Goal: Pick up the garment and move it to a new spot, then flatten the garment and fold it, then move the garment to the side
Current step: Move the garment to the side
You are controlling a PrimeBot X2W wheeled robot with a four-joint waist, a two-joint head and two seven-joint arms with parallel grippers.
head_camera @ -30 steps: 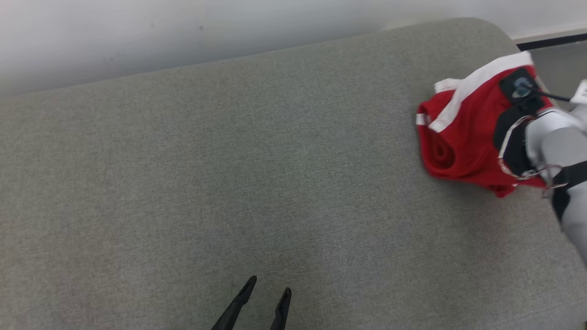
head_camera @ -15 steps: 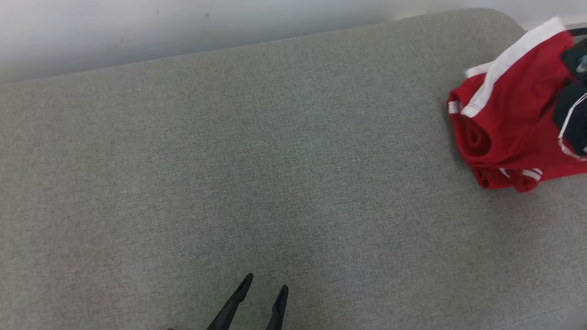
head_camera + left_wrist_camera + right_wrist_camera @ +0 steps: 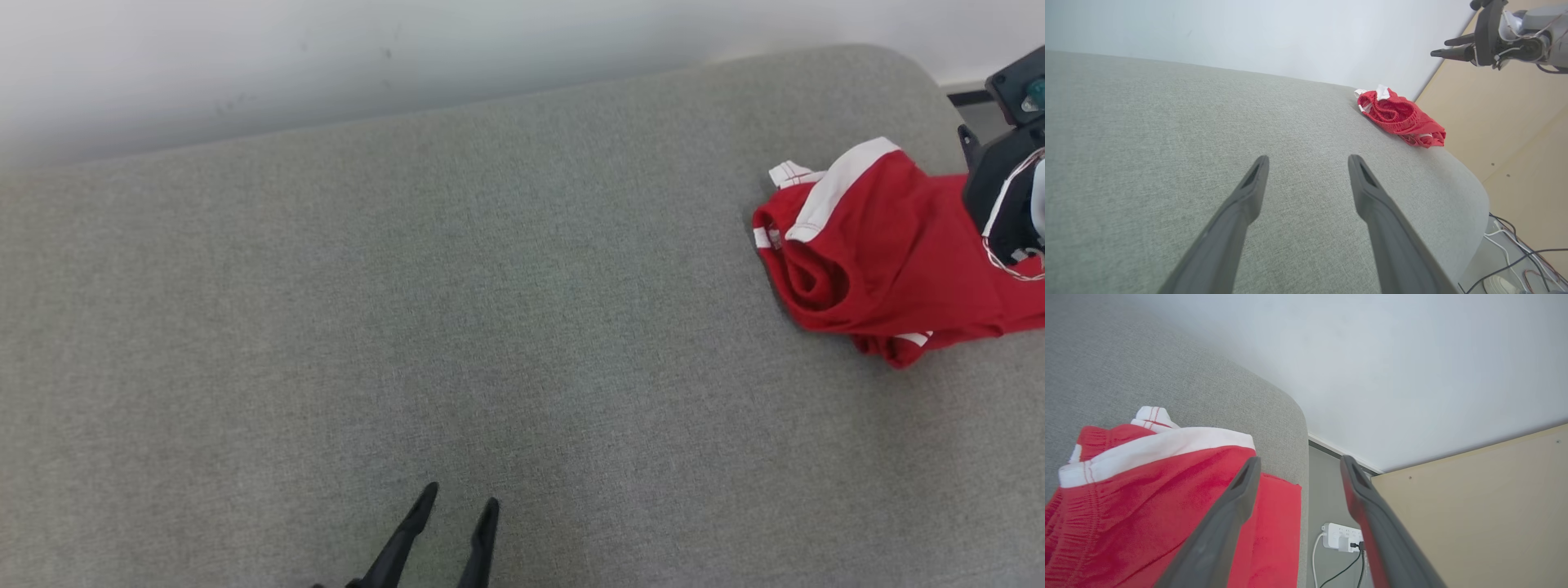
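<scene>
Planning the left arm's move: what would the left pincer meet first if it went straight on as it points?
Probably the grey cushion, since the left pincer tilts down toward it; depth is unclear. The red garment lies right of that line.

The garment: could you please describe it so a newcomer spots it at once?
Start at the grey cushion beside the white wall. At its right end, near the rounded corner, lies the garment. Against the grey, it is bright red with a white band.
</scene>
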